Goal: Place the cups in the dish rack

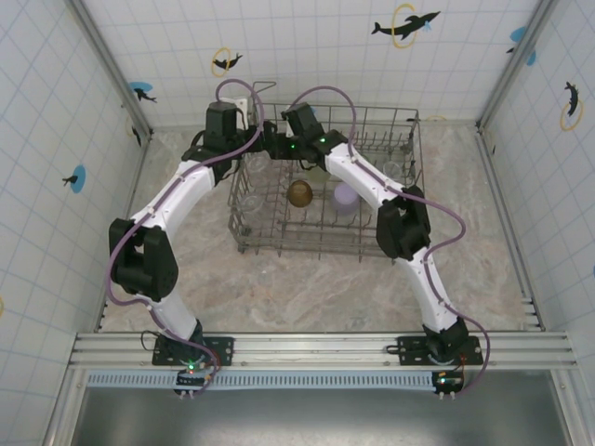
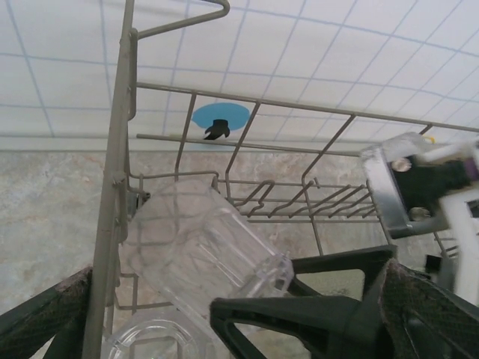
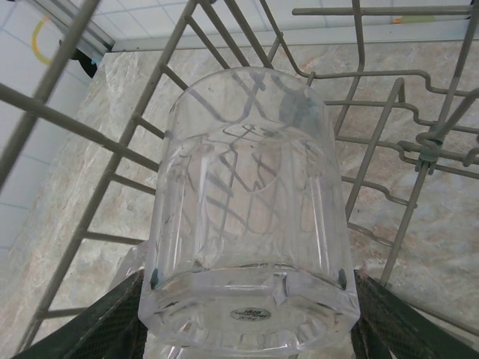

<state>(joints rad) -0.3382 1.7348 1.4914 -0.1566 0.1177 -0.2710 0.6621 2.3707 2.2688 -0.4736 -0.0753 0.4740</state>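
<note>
Both arms reach to the far-left corner of the dish rack (image 1: pixel 279 243), which sits mid-worktop (image 1: pixel 325 288).

Left end effector (image 2: pixel 232 299): jaws spread wide, one finger (image 2: pixel 41 314) at the lower left outside the rack wall, the other (image 2: pixel 423 307) at the lower right. Nothing is clamped. Between them is the tilted clear cup (image 2: pixel 198 247) held by the right gripper, with its thick base toward the lower right. I see no left pad contact on it. Just below it is a lower clear cup (image 2: pixel 150 340), close enough that I can't tell if the two touch.

Right end effector (image 3: pixel 251 321): clamped on a held clear cup (image 3: pixel 251 224), with the pads pressed against the base on both sides. The base faces the wrist camera and the mouth points away, down into the rack wires. The tines read through the plastic (can't tell whether the rim is resting on a wire).

Elsewhere in the rack, seen from the top view:
- amber cup (image 1: pixel 299 193) in the middle of the rack
- lilac cup (image 1: pixel 346 197) just to its right, with a small gap between them
- more clear cups near the left wall (image 1: pixel 249 200) and toward the right side (image 1: pixel 390 170)
</note>
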